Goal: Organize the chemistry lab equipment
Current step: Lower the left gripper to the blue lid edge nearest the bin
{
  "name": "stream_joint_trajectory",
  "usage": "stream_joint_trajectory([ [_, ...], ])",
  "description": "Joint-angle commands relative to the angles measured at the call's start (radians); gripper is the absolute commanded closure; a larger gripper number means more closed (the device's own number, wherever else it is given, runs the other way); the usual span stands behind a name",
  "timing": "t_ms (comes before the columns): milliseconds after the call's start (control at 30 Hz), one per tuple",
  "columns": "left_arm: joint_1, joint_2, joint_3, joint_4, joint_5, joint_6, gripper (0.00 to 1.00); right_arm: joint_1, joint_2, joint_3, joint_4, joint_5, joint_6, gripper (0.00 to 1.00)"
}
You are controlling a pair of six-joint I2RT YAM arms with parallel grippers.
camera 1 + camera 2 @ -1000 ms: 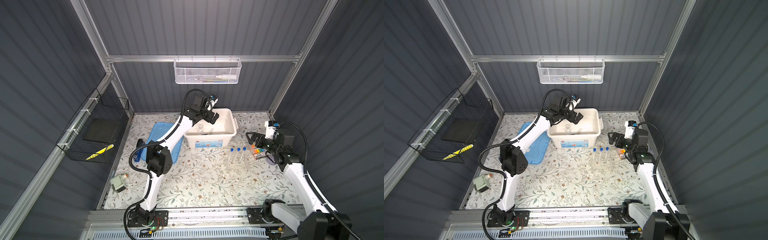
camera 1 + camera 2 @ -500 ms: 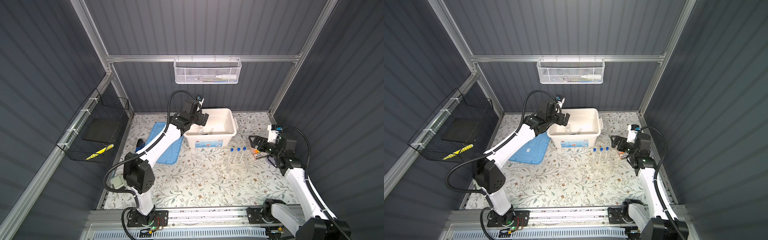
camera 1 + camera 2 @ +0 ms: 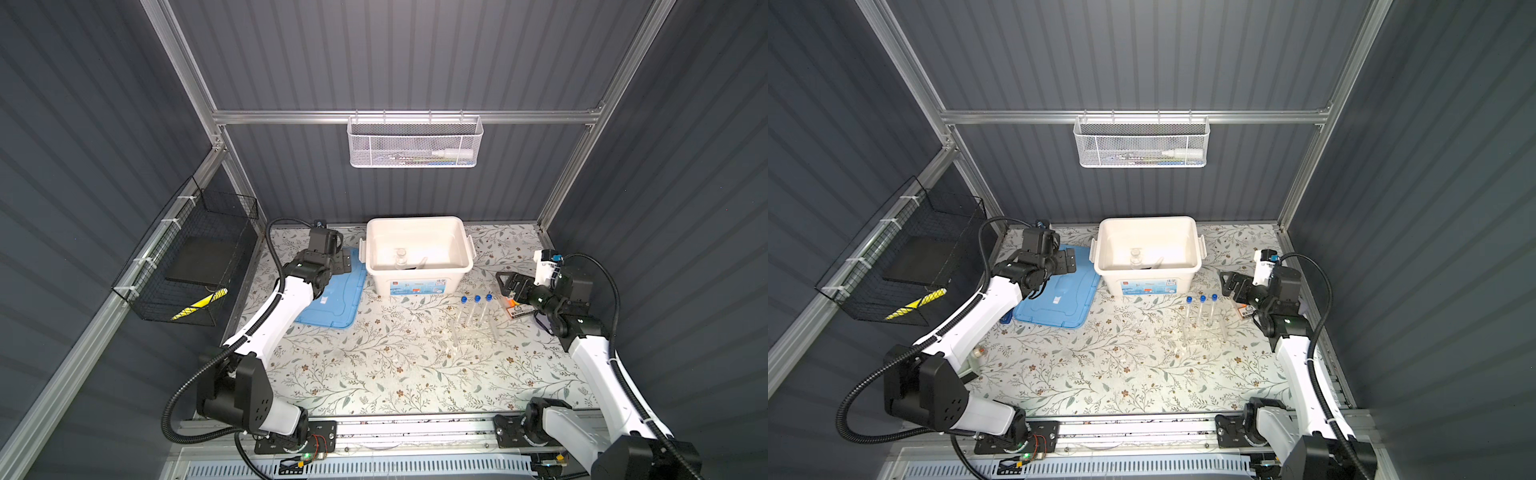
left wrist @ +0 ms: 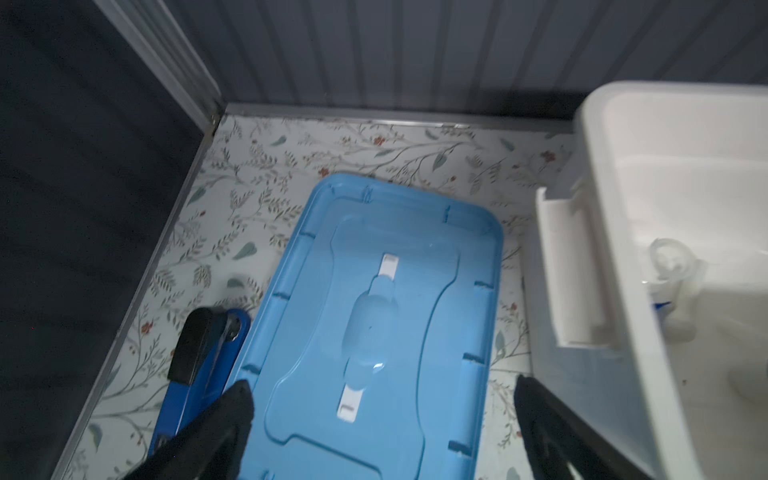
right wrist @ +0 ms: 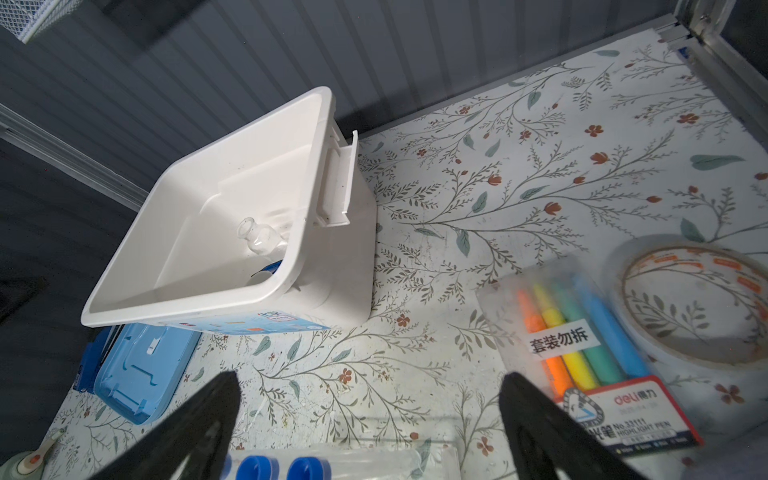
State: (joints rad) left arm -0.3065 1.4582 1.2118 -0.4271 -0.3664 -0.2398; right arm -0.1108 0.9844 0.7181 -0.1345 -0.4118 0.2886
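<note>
The left tool (image 4: 382,395) hangs with its jaws spread wide and nothing between them. In both top views it is above the far end of the blue lid (image 3: 332,299), close to the left latch of the white bin (image 3: 415,284). The lid lies flat on the floral desk (image 3: 374,374), just beside the bin. A dark blue stapler (image 4: 199,357) lies along the lid's edge on the side away from the bin.

Inside the bin, the small clear glass vessel (image 5: 259,239) stands upright near the front wall. A slim white piece lies next to it and a bit of blue shows below the rim, but both are too hidden to name.

Three blue-capped test tubes (image 3: 476,309) stand upright in the clear rack (image 3: 473,332) on the desk, in front of the bin's right corner. The right tool (image 3: 505,284) is also spread and empty. It hangs above the desk just beside the tubes, between them and the pack of highlighters (image 5: 582,345). A roll of clear tape (image 5: 698,299) lies just beside that pack.
</note>
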Motion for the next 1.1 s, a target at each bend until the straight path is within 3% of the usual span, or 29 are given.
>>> stream_joint_trajectory([
  [0, 0.023, -0.023, -0.048, -0.04, 0.034, -0.046, 0.01, -0.004, -0.015, -0.003, 0.009, -0.041, 0.012, 0.01],
  [133, 0.059, 0.0, -0.09, -0.038, 0.12, -0.053, 0.03, -0.005, -0.011, 0.007, 0.006, -0.074, 0.017, 0.01],
  [267, 0.06, 0.022, -0.114, 0.039, 0.318, -0.044, 0.13, -0.006, 0.01, 0.021, 0.009, -0.098, 0.024, 0.01],
  [367, 0.06, 0.055, -0.106, 0.074, 0.4, -0.056, 0.17, -0.003, 0.039, 0.039, 0.013, -0.129, 0.031, 0.01],
  [533, 0.06, 0.167, -0.056, -0.02, 0.386, -0.056, 0.22, -0.005, 0.072, 0.061, 0.031, -0.143, 0.046, 0.01],
  [700, 0.052, 0.2, -0.082, 0.025, 0.485, -0.078, 0.32, -0.005, 0.093, 0.073, 0.038, -0.148, 0.055, 0.01],
  [867, 0.024, 0.175, -0.102, 0.065, 0.489, -0.098, 0.32, -0.005, 0.099, 0.067, 0.036, -0.146, 0.055, 0.01],
  [1067, -0.031, 0.255, -0.036, 0.075, 0.473, -0.117, 0.31, -0.003, 0.1, 0.063, 0.039, -0.147, 0.06, 0.01],
])
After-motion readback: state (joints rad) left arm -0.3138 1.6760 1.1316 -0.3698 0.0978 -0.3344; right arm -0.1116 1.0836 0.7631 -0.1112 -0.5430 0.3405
